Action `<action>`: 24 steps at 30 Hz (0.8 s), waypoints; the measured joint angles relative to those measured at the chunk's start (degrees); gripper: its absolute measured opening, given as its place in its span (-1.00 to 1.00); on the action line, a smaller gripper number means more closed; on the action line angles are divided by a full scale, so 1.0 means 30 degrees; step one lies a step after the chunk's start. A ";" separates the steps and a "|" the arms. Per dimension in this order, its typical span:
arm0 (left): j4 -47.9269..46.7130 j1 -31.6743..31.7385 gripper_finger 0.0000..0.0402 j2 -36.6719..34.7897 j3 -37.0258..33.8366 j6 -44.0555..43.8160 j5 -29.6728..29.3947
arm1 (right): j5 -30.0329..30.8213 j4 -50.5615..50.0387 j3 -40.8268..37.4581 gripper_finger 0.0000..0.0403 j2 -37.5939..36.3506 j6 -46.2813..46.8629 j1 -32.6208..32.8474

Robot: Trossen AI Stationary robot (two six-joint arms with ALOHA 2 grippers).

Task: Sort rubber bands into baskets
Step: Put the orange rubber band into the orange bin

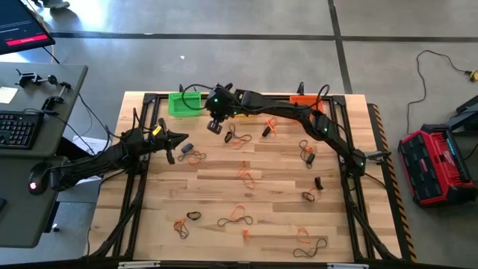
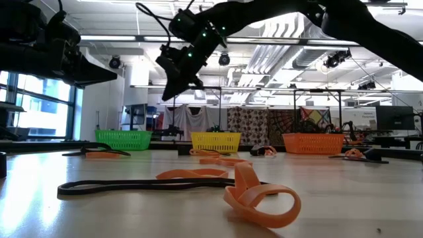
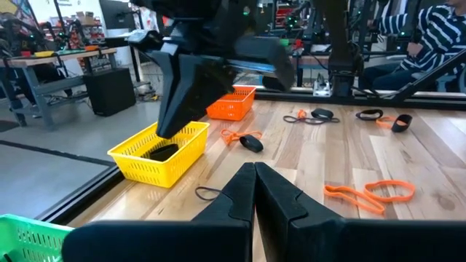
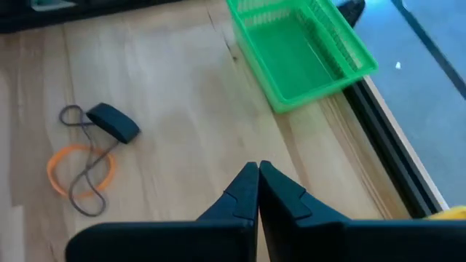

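Both jaws were together and empty, so the right gripper (image 1: pixel 214 125) near the far baskets (image 1: pixel 184 104) could drop nothing.

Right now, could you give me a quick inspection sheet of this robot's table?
Surface: wooden table, slatted.
Job's things: green basket, yellow basket, orange basket along the far edge; rubber bands scattered, orange and dark.
Clutter: nothing seen.
Grippers: left gripper shut, empty, over the table's left side; right gripper shut, empty, near the green basket.
Cables: black ones along the arms.
Surroundings: desk with keyboard, red case.
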 joint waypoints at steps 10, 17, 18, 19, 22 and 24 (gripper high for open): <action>0.0000 -0.0005 -1.00 0.0006 0.0000 0.0055 0.0000 | 0.1811 0.1099 -0.0015 -1.00 0.0000 0.1725 0.1283; 0.0000 0.0002 -1.00 -0.0001 0.0000 0.0063 0.0000 | 0.2652 0.1403 -0.0047 -1.00 0.0797 0.2133 0.1807; 0.0000 0.0002 -1.00 -0.0001 0.0000 0.0055 -0.0008 | 0.2695 0.1277 -0.0073 -1.00 0.0931 0.2102 0.1845; 0.0007 0.0002 -1.00 0.0000 0.0000 0.0049 -0.0007 | 0.2715 0.1467 -0.0073 -1.00 0.1017 0.2055 0.1909; 0.0000 0.0001 -1.00 0.0025 0.0000 0.0049 -0.0014 | 0.3265 0.1512 -0.0115 -1.00 0.1035 0.1948 0.2096; -0.0015 0.0002 -1.00 0.0041 0.0000 0.0054 -0.0013 | 0.3780 0.2765 -0.1180 -1.00 0.0893 0.1873 0.2258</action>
